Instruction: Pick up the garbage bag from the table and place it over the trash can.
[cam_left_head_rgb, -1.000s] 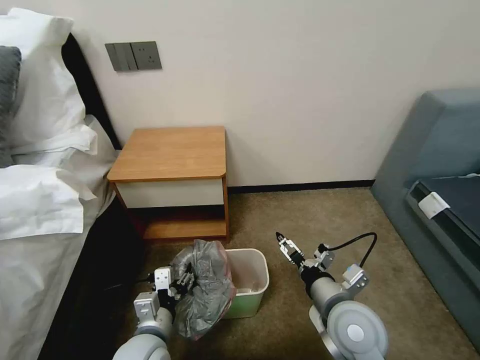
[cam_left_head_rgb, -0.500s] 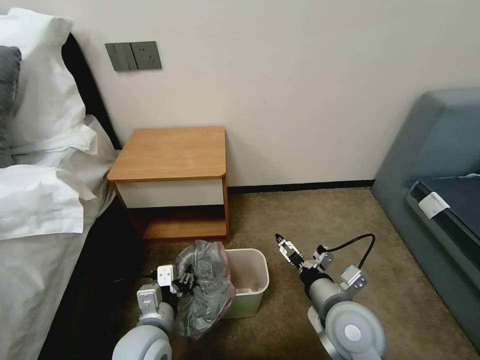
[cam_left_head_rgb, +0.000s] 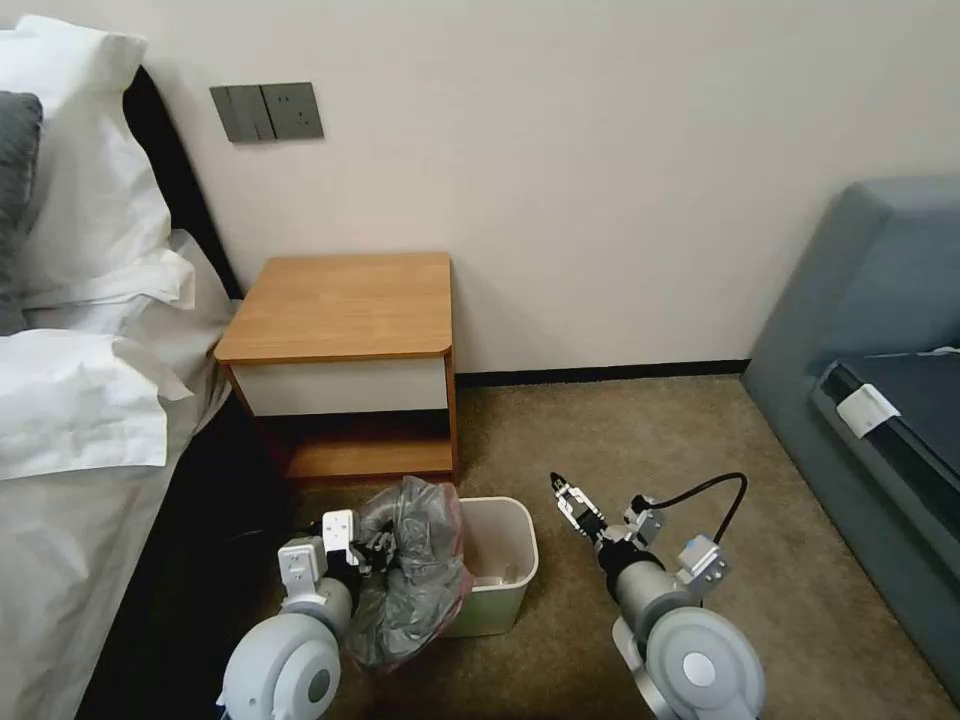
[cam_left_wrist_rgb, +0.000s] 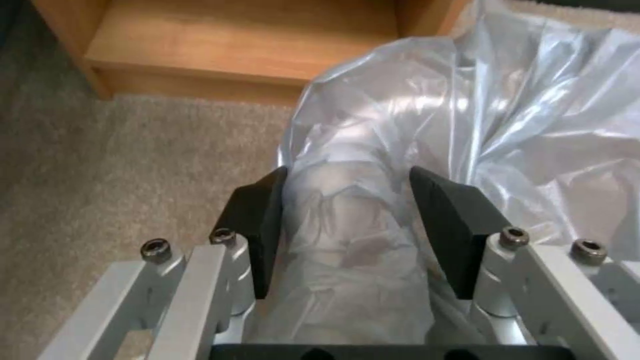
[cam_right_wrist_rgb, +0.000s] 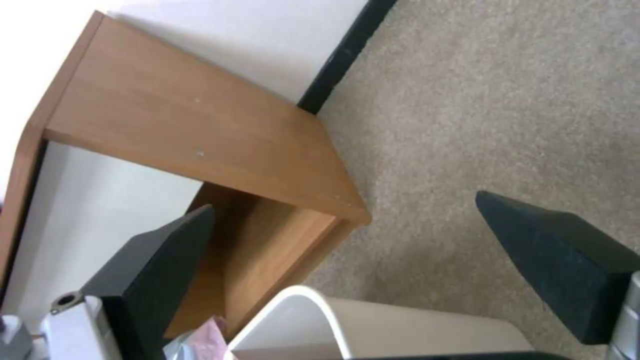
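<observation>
The garbage bag (cam_left_head_rgb: 415, 570), crinkled grey plastic with a pinkish-red edge, hangs bunched over the left side of the trash can (cam_left_head_rgb: 497, 603), a pale cream-green bin on the carpet. My left gripper (cam_left_head_rgb: 375, 553) is closing on the garbage bag; in the left wrist view the plastic (cam_left_wrist_rgb: 467, 115) fills the gap of the left gripper (cam_left_wrist_rgb: 347, 175). The right gripper (cam_left_head_rgb: 558, 487) hovers open just right of the bin; in its wrist view the right gripper (cam_right_wrist_rgb: 345, 204) holds nothing, above the bin's rim (cam_right_wrist_rgb: 313, 305). The table (cam_left_head_rgb: 345, 305) stands behind, its top bare.
A bed with white pillows (cam_left_head_rgb: 80, 400) runs along the left. A grey-blue sofa (cam_left_head_rgb: 870, 330) stands at the right. Open carpet (cam_left_head_rgb: 620, 430) lies between the bin, the wall and the sofa. The table's low shelf (cam_left_wrist_rgb: 233, 45) is close behind the bag.
My left arm has swung a little, its wrist turning. The right arm has lowered slightly. The bin has not moved.
</observation>
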